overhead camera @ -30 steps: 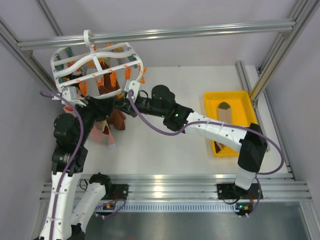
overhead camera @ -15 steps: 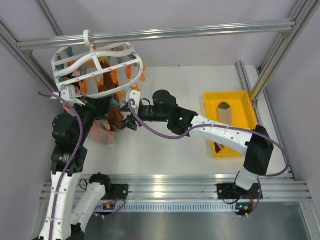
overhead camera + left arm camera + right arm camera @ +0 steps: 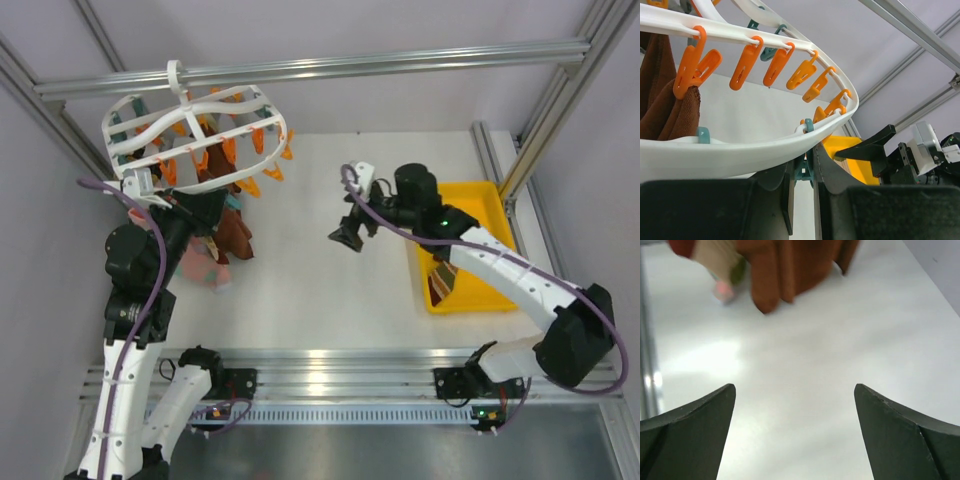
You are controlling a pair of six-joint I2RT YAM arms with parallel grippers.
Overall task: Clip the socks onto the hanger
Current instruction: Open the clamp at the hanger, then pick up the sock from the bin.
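The hanger (image 3: pixel 740 155) was a large round ring of smooth white plastic with curved spokes. It hung by its hook from the metal rail (image 3: pixel 400 62), right above the left gripper (image 3: pixel 802 167), and its broad rim crossed just over the fingers; a row of glossy orange clips (image 3: pixel 747 62), slim and wedge-shaped, dangled from the far rim; the left gripper's dark fingers were drawn close together on a teal clip (image 3: pixel 800 175) under the near rim, pinching it; up and to the left of those fingers an orange clip bit a maroon-brown sock (image 3: pixel 662 95), soft, thick and folded; the other socks (image 3: pixel 232 235) hung limp below the ring beside that arm, most of them maroon-brown, with a pink sock (image 3: pixel 205 270) nearest the arm; the right gripper (image 3: pixel 346 238) stood well apart from the hanger, its fingers spread wide with nothing between them, over the matt white table (image 3: pixel 300 290); the hanging socks were straight ahead of it, blurred in its own camera; behind it, under its arm, lay a yellow plastic tray (image 3: pixel 480 190) with a beige sock (image 3: pixel 452 232) flat inside
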